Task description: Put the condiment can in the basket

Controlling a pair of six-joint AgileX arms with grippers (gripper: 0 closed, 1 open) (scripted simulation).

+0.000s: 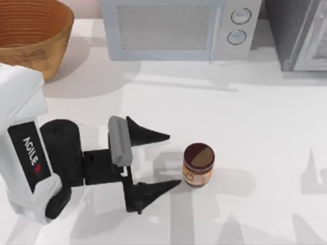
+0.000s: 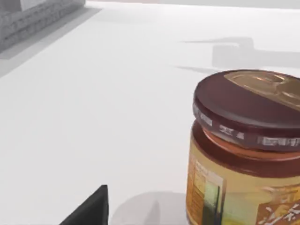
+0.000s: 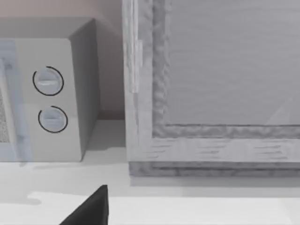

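Left gripper (image 1: 168,161): spread wide, holding nothing; both dark fingertips point toward the top view's right, low over the table (image 1: 245,127).

Condiment can (image 1: 198,164): stands upright on the table, lid up, near the middle of the lower half of the top view.

Key relation: the can lies straight ahead of the left gripper, just beyond the fingertips and roughly in line with the gap between them. Its long axis is vertical, so the fingers would close across its round side. No contact yet.

Left wrist view: the can (image 2: 243,154) looms close and off to one side of the picture; one dark finger (image 2: 91,211) shows at the edge.

Centring: judged slightly toward the lower finger in the top view; the angle is not good enough to be sure.

Nearer arm: the left one. The right arm is parked, its wrist camera facing the microwave (image 3: 47,93) and a grey cabinet (image 3: 211,84).

Basket (image 1: 30,30): far-left corner of the table, well apart from the can, behind the left arm.

Open room: bare table all around the can; nothing crowds the approach. The microwave (image 1: 179,28) stands along the far edge, beside the route to the basket.

Step in hand: advance, then close on the can.
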